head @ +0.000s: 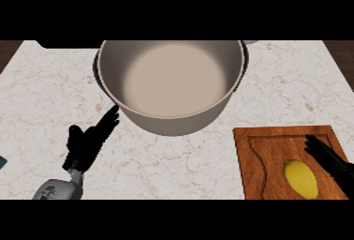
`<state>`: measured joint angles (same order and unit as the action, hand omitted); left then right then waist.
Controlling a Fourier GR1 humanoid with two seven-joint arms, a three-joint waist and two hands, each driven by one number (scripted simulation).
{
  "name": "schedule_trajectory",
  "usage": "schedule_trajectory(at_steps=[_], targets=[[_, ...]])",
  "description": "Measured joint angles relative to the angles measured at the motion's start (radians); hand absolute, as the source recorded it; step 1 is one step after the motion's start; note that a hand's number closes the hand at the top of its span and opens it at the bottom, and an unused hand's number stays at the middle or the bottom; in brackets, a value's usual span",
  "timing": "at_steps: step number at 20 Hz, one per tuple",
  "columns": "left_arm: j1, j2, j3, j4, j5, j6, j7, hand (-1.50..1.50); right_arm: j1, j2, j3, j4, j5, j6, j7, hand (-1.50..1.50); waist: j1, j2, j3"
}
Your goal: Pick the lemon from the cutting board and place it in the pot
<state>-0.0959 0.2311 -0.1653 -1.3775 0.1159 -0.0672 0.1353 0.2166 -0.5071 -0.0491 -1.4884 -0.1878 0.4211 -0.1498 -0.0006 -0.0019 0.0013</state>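
A yellow lemon (301, 179) lies on the wooden cutting board (262, 154) at the lower right. My right hand (330, 159) hovers just to the right of the lemon, fingers straight and pointing up-left, holding nothing. The large grey pot (171, 117) stands at the upper middle, with nothing visible inside it. My left hand (87, 143) is open at the lower left, its fingers reaching toward the pot's lower left wall without touching it.
The pale marble counter (41, 93) stretches left and right of the pot. A dark object (66, 44) sits at the counter's far edge, upper left. A small dark shape (2, 161) shows at the left edge.
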Motion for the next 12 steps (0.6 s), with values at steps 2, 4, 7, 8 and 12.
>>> schedule_trajectory(at_steps=[2, 4, 7, 8, 12], targets=[[0.01, -0.004, 0.003, -0.002, -0.006, -0.008, -0.011, 0.0, -0.017, 0.029, 0.006, 0.049, 0.014, 0.009, -0.017, -1.5, 0.0, -0.002, -0.001], [0.012, -0.004, 0.013, -0.004, -0.008, -0.022, -0.011, 0.0, -0.044, 0.042, -0.006, 0.089, 0.011, 0.03, -0.022, -1.5, -0.001, -0.004, -0.004], [0.013, -0.006, 0.025, 0.003, -0.014, -0.031, -0.015, 0.0, -0.063, 0.074, 0.002, 0.144, 0.065, 0.019, -0.088, 1.5, -0.005, -0.011, -0.015], [0.015, -0.009, 0.026, -0.001, -0.016, -0.028, -0.015, 0.0, -0.058, 0.068, 0.012, 0.139, 0.107, 0.008, -0.121, 1.5, -0.004, -0.011, -0.015], [0.015, -0.014, 0.03, 0.002, -0.019, -0.037, -0.026, 0.0, -0.094, 0.086, 0.03, 0.194, 0.192, -0.022, -0.252, 1.5, 0.003, -0.013, -0.019]])
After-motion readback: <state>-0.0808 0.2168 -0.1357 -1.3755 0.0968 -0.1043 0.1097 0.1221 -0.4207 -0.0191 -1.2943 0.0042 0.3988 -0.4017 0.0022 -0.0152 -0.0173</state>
